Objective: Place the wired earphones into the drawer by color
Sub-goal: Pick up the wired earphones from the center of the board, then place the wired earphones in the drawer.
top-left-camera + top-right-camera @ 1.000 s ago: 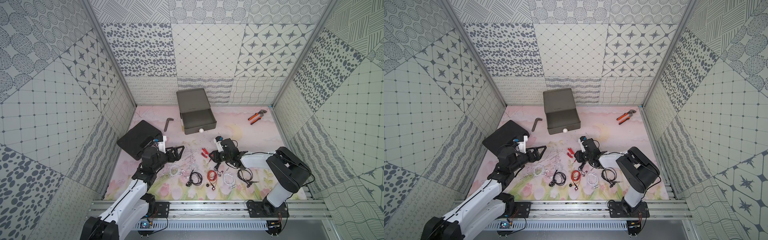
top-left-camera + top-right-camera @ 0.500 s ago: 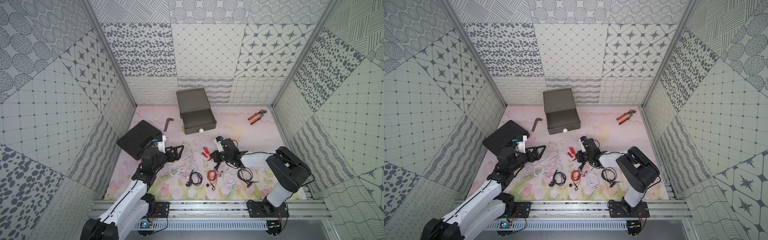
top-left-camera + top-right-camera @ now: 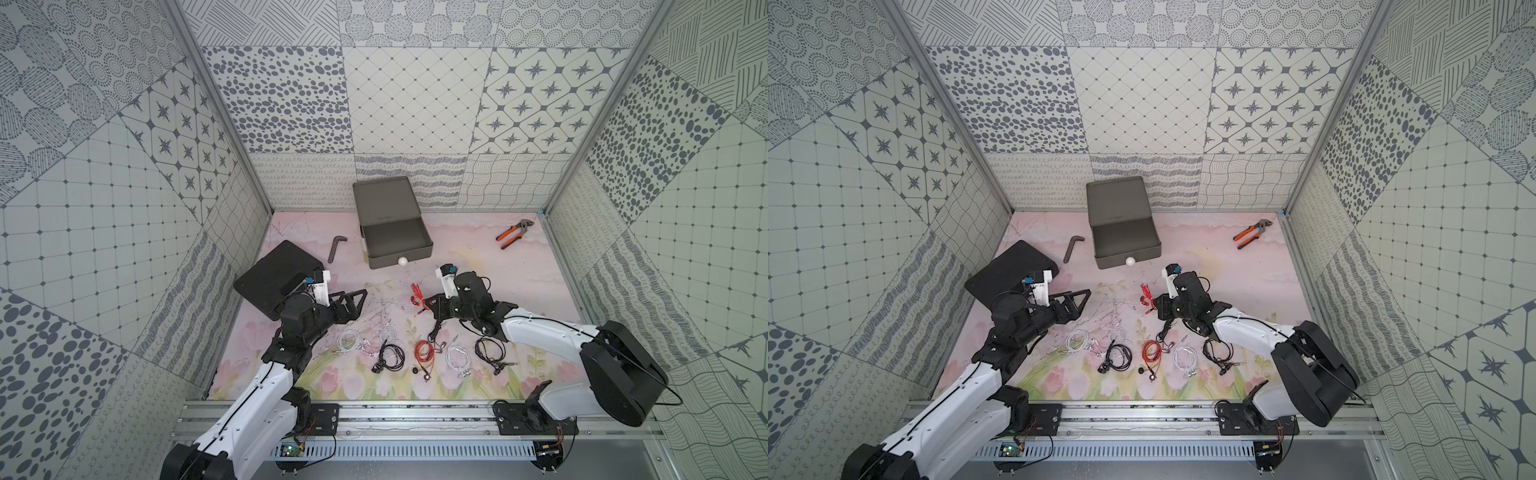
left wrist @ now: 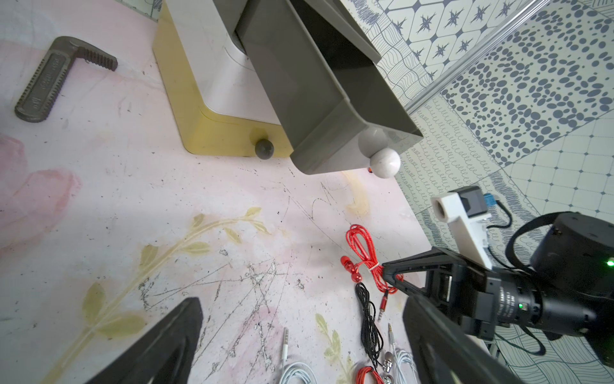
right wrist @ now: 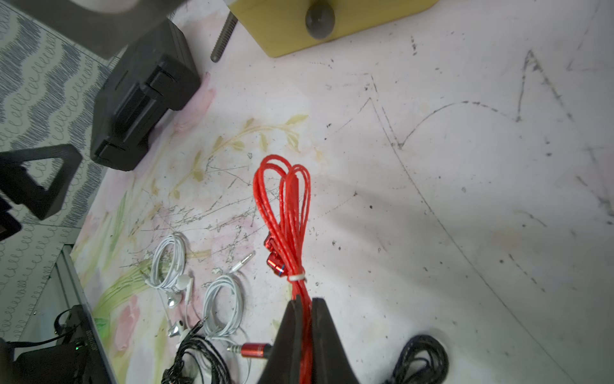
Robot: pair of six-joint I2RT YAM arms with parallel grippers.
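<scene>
Coils of wired earphones [image 3: 392, 357], white, black and red, lie in a row near the front edge of the desk [image 3: 498, 282] in both top views. The drawer [image 3: 386, 208] stands at the middle of the back edge. Its grey top tray [image 3: 397, 245] is pulled out and looks empty. The right gripper [image 3: 430, 303] is low over the middle of the desk, with a red coil [image 3: 417, 295] at its tip. The left gripper [image 3: 353, 305] hangs by the black case [image 3: 278, 282] near the left edge.

From the left wrist, the left gripper's jaws stand wide apart with only bare desk between them, so it holds nothing. The yellow bottom tray [image 4: 212, 133] and the white middle one are pushed in.

From the right wrist, the right gripper's two fingers [image 5: 295, 319] are squeezed tight on one end of the red coil [image 5: 285, 212]. Its loops point toward the yellow tray.

I think the job has only just begun. No coil shows in any tray. This red one must go up and over to its tray, then all the others too. I cannot tell which colour belongs in which tray.
</scene>
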